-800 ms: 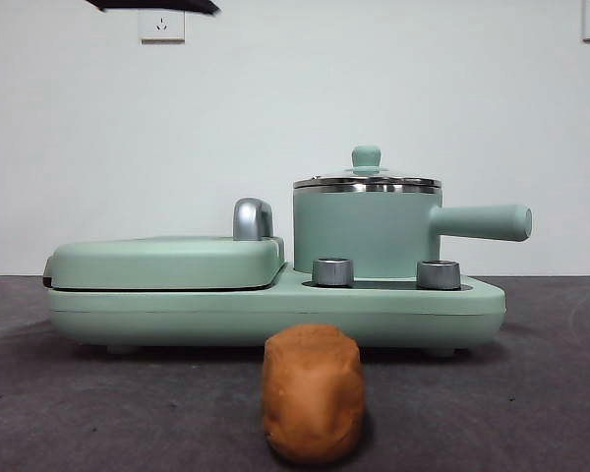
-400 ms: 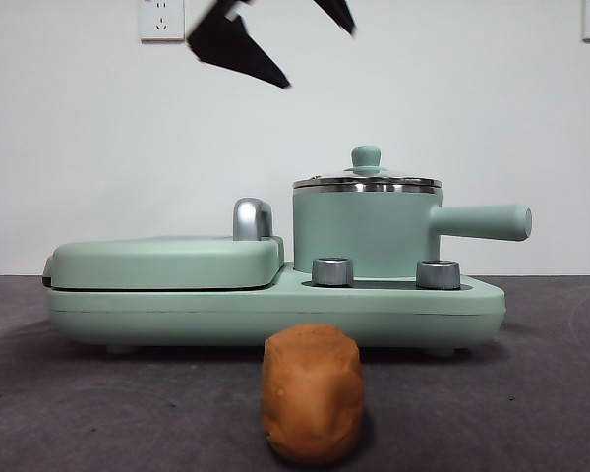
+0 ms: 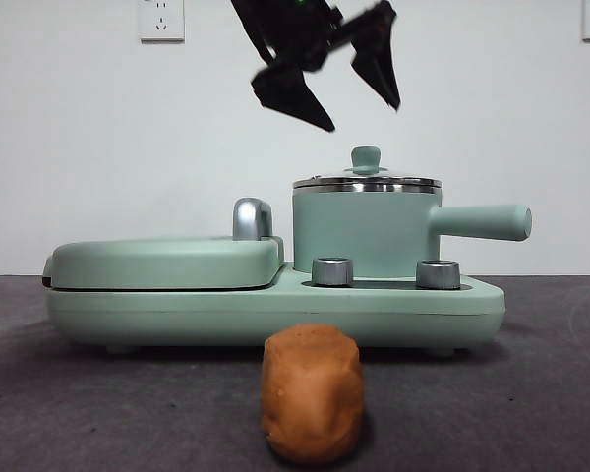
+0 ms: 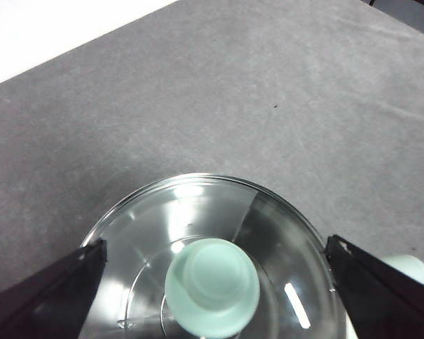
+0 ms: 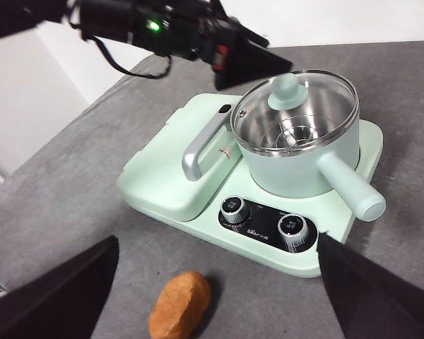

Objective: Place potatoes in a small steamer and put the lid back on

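Observation:
The orange-brown potato lies on the dark table in front of the appliance. The small mint-green steamer stands on the right side of the base, with its glass lid on it. My left gripper hangs open just above the lid's green knob, one jaw on each side, touching nothing. My right gripper is open and empty, high above the table's near side, over the potato and appliance.
The steamer's straight handle sticks out to the right. A flat mint-green griddle cover with a steel handle fills the base's left half. Two steel dials face the front. The left arm reaches in over the steamer.
The left gripper has come down and to the right from the top edge and now hangs over the lid's knob. Potato, steamer and lid have not moved.

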{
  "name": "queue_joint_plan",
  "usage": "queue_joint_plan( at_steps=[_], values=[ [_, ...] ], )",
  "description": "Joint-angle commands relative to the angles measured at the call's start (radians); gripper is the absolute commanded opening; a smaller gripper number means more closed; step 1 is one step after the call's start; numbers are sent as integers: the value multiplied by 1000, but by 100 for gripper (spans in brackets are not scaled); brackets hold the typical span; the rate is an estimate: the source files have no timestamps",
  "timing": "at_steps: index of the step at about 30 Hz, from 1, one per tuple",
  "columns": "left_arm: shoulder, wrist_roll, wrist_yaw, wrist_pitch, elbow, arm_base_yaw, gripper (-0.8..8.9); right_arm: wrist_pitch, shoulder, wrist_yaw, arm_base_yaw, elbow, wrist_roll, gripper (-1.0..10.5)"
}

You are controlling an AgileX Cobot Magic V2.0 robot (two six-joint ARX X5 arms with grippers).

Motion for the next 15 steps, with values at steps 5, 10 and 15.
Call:
queue_joint_plan(
  at_steps=[5,10,15],
  values=[
    [71,19,-2,21,32,-10,496,10,4,0,2,13,-14,447],
    [81,49,-2,24,32,-13,495,10,4,0,2,13,-14,447],
    [82,69,-2,20,32,-19,490,10,4,0,2,13,-14,447]
  ],
)
